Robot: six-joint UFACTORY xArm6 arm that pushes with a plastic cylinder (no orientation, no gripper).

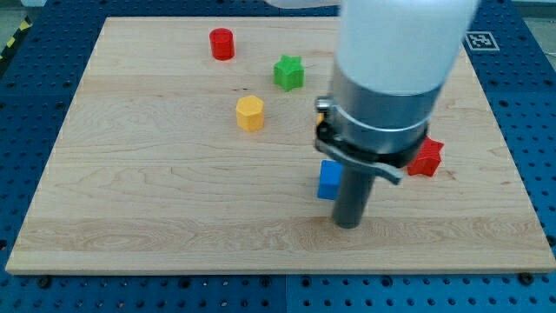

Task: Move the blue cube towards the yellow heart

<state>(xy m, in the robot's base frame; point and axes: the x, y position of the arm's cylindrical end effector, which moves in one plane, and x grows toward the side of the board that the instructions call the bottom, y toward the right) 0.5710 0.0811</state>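
Observation:
The blue cube (pixel 328 181) lies on the wooden board (pixel 156 191) right of the middle, partly hidden by my arm. My tip (pixel 349 224) rests on the board just right of and below the blue cube, close to it or touching it. Only a sliver of the yellow heart shows in this view, at the arm's left edge above the blue cube; the rest is hidden behind the arm. A yellow hexagonal block (pixel 250 113) lies to the upper left of the blue cube.
A red cylinder (pixel 222 43) stands near the view's top. A green star block (pixel 288 73) lies right of it. A red star-like block (pixel 426 157) shows at the arm's right edge. The large white and grey arm body (pixel 391 69) hides the board's upper right.

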